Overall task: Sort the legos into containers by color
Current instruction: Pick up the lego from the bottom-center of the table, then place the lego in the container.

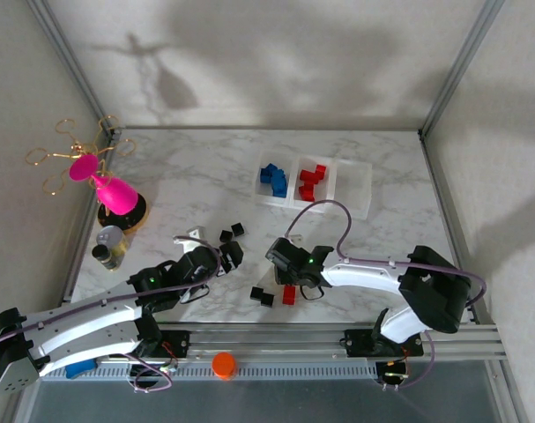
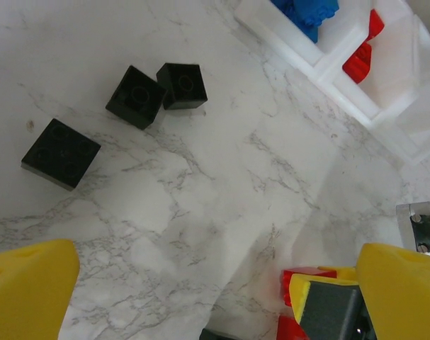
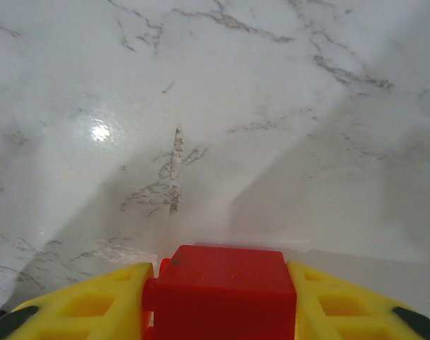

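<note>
Top external view: at lower left of centre, the left end effector (image 1: 223, 258) is released, its fingers spread wide, near loose black legos (image 1: 239, 228) on the marble bench (image 1: 188, 176). Right of it, the right end effector (image 1: 289, 286) is clenched on a red lego (image 3: 219, 283). At upper right, the containers (image 1: 353, 187) hold blue legos (image 1: 273, 176) and red ones.

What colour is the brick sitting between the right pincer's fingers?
Red. The brick shows best in the right wrist view, flanked by the yellow fingers.

White links (image 1: 364, 275), black joints (image 1: 439, 300), purple cables (image 1: 323, 204); fingers (image 2: 406, 290) yellow, perhaps ribbed.
</note>
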Tool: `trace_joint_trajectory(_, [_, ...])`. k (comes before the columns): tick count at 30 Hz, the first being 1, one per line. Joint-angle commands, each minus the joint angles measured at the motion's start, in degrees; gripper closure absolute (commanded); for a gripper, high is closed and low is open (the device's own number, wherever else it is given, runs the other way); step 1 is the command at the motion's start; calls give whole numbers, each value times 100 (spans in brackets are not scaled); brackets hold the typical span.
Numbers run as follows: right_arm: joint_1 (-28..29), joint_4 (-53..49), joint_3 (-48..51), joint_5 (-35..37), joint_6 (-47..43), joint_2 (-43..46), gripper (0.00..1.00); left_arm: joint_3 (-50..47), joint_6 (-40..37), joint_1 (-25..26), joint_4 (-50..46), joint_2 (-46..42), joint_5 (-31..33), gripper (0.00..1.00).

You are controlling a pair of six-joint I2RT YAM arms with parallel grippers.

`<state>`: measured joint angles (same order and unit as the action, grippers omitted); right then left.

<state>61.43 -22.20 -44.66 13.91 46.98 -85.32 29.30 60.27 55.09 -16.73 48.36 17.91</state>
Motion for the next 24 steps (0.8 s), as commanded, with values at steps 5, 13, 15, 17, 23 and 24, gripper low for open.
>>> trace_joint_trajectory(5, [-408, -227, -659, 326, -568, 328, 59, 520, -563, -83, 246, 425, 436, 0])
trace_joint_trajectory(13, [-1707, -139, -1571, 543, -1591, 231, 58, 732, -1133, -287, 1449, 1308, 673, 0])
trace_joint_trajectory(15, [-1983, -59, -1856, 558, -1815, -27, 58, 811, -1334, -307, 1815, 1527, 723, 1])
trace_joint_trajectory(17, [-2260, -22, -2166, 632, -2023, -339, 58, 841, -1525, -306, 2236, 1747, 733, 0])
trace_joint_trajectory(23, [-2929, 187, -2993, 733, -2432, -1224, 58, 678, -2054, -388, 3490, 2418, 428, 0])
trace_joint_trajectory(24, [-3017, 164, -3157, 731, -2477, -1400, 58, 658, -2129, -415, 3598, 2497, 364, 0])
